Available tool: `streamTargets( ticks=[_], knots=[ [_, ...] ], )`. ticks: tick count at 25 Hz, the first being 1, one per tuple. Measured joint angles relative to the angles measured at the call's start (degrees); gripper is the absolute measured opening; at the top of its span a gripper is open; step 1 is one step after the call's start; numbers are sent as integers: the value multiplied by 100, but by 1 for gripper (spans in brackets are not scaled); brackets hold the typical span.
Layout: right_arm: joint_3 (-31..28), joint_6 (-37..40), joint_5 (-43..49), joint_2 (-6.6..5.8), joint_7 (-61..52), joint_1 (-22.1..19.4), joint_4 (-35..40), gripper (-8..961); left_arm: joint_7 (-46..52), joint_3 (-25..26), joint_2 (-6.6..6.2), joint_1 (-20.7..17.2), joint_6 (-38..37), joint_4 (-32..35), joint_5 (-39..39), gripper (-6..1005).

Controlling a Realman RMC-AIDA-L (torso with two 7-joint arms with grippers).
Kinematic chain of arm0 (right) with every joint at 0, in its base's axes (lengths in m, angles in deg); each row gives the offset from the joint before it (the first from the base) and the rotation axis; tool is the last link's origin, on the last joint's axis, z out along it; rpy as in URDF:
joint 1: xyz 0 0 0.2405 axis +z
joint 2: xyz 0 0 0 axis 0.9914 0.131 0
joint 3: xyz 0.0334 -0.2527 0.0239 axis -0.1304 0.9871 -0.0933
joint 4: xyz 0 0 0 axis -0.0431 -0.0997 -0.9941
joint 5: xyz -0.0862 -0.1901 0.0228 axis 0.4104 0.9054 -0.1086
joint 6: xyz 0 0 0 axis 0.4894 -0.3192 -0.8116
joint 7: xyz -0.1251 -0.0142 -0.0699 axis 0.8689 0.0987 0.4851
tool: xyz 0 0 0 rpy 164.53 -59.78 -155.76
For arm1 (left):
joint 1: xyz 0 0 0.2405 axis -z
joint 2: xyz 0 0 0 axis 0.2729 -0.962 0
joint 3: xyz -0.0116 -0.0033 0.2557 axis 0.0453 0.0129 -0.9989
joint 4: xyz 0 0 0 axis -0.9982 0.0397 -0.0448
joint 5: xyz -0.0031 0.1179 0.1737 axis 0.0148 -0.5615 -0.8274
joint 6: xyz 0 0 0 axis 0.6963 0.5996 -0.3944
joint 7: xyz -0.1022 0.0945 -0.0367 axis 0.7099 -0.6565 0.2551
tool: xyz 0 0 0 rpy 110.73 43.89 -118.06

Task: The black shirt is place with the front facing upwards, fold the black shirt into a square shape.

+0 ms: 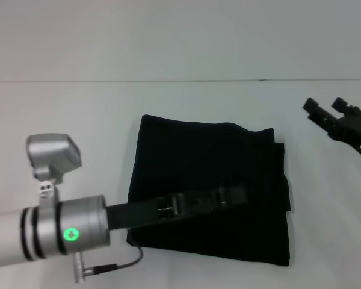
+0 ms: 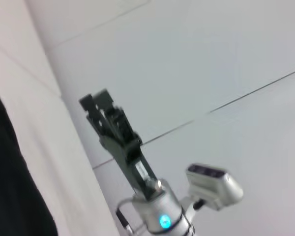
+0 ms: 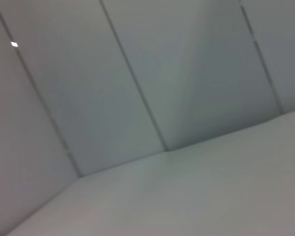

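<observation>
Found the black shirt [image 1: 210, 174] lying near the middle of the white desk [image 1: 78, 108], folded into a rough square with plain dark cloth facing up. Noted stepped layers of cloth along its far right corner and a fairly straight near edge. Caught one dark edge of it again in the left wrist view [image 2: 10, 187], flat against the pale desk.

Saw the left tool [image 1: 231, 195] reaching in from the near left, stretched low across the near half of the shirt, its tip over the cloth right of centre. Could not tell whether it stood open or closed, or whether it touched the cloth, black against black as it was. Traced it back to a silver wrist [image 1: 72, 232] showing a green light [image 1: 71, 233], with a grey camera [image 1: 54, 156] mounted above it and a thin cable [image 1: 117, 265] looping beneath, beside the shirt's near left corner.

Spotted the right tool [image 1: 325, 107] at the far right of the head view, off the cloth and apart from the shirt's right edge, its two black fingers [image 1: 313, 108] spread and gripping nothing. Picked it out again in the left wrist view [image 2: 96, 101], pointing away from its own silver wrist, which carried a blue light [image 2: 163, 221] and a grey camera. Made out only pale panels with dark seams in the right wrist view.
</observation>
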Motion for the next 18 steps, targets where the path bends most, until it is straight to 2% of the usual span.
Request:
streamTargets(
  ticks=[3, 9, 13, 18],
  knots=[
    [753, 337, 6, -2, 9, -10, 18, 908, -23, 71, -118, -218, -86, 286, 52, 758],
    [2292, 424, 9, 45, 337, 267, -8, 909, -207, 583, -303, -481, 386, 597, 92, 850],
    [2704, 74, 8, 52, 366, 418, -160, 909, -216, 751, -368, -528, 646, 589, 96, 848],
    [2781, -36, 8, 52, 597, 281, -302, 908, -226, 832, -374, -563, 848, 611, 104, 846]
  ],
)
